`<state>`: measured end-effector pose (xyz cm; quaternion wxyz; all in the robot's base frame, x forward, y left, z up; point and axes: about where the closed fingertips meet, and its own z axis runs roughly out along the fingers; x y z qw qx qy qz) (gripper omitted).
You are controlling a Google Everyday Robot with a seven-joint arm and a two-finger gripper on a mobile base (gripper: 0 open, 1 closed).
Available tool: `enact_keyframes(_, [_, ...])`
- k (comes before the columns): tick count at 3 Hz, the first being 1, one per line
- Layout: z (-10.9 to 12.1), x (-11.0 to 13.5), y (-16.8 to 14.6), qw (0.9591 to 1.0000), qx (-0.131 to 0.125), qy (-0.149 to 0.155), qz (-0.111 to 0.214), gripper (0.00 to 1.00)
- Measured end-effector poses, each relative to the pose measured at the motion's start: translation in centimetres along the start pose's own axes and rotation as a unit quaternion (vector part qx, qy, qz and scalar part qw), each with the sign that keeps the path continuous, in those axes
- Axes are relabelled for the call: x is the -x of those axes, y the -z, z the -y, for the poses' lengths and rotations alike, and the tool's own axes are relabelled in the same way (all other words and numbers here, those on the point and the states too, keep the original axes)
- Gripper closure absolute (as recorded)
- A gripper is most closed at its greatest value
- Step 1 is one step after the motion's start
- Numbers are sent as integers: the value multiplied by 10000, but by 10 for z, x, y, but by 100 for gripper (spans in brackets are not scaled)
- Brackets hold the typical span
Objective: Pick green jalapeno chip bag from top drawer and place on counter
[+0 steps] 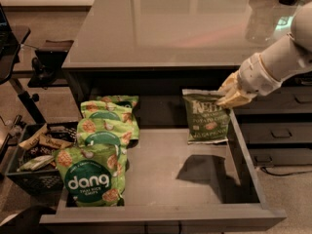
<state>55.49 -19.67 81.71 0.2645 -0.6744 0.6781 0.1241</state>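
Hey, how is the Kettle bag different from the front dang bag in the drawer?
Colour: the Kettle bag is dark olive with white lettering; the front dang bag is brighter green with a dark circle. Pose: the Kettle bag hangs upright at the right, pinched at its top right corner by the pincer, with a shadow on the drawer floor; the dang bag lies at front left, overlapping others. Both are crinkly snack bags.

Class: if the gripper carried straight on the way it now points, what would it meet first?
The gripper points mostly down, tilted left, pinching the green jalapeno chip bag by its top corner, so that bag comes first; beyond it probably the top drawer floor, though depth is unclear.
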Motion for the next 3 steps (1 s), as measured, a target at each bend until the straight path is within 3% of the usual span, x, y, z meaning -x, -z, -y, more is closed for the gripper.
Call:
enact_keyframes(1, [7,34,24,9993,-153,250,226,100])
enact_keyframes(2, [19,48,37,9978,-327,302,497,100])
enact_keyframes(3, [20,49,38,9977,-336,305,507,100])
